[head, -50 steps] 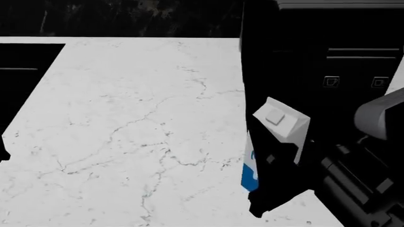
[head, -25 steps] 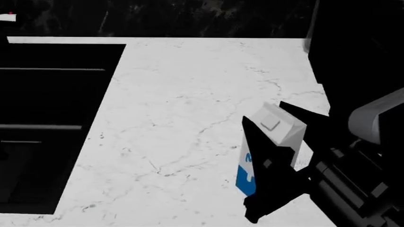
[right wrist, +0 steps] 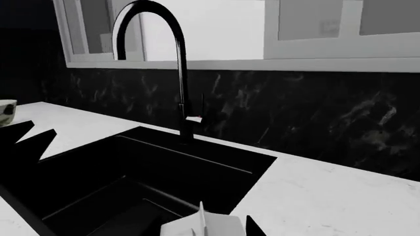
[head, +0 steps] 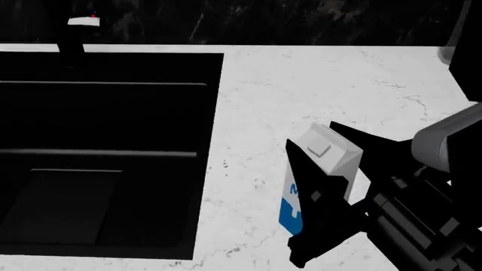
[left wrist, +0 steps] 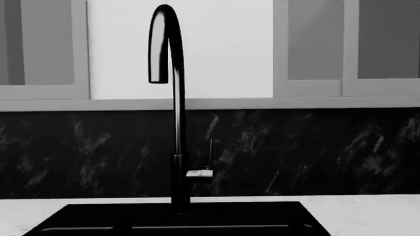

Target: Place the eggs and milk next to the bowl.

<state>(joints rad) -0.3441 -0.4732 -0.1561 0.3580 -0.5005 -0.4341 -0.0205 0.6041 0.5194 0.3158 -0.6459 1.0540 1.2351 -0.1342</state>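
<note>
Step in hand: the milk [head: 320, 169] is judged to be in transit, carried by the right gripper [head: 331, 197] above the marble counter [head: 316, 90]; it has not been set down.
Right gripper: its dark fingers [head: 312, 209] are seen clamped on the milk, one on each side of the carton, whose gable top rises between them and whose blue band sits low in the grasp.
Left gripper: its dark, open fingers show at the left edge of the right wrist view.
Milk, wrist view: only the white top ridge of the carton [right wrist: 203, 226] is shown, directly ahead of the right gripper.
Sink: a black sink [head: 105, 152] lies beside the held carton, on the gripper's left, with a tall black tap [right wrist: 180, 73] beyond it against the dark wall.
Bowl: a sliver of a cream bowl [right wrist: 7, 112] is glimpsed on the counter beyond the sink, well apart from the gripper.
Eggs: not visible in any view; their place cannot be told.
Next move: the carton is judged to need carrying across the sink towards the bowl, kept upright, then lowered onto bare counter just beside the bowl before the fingers are released.
Caution: a release over the basin is to be avoided.
</note>
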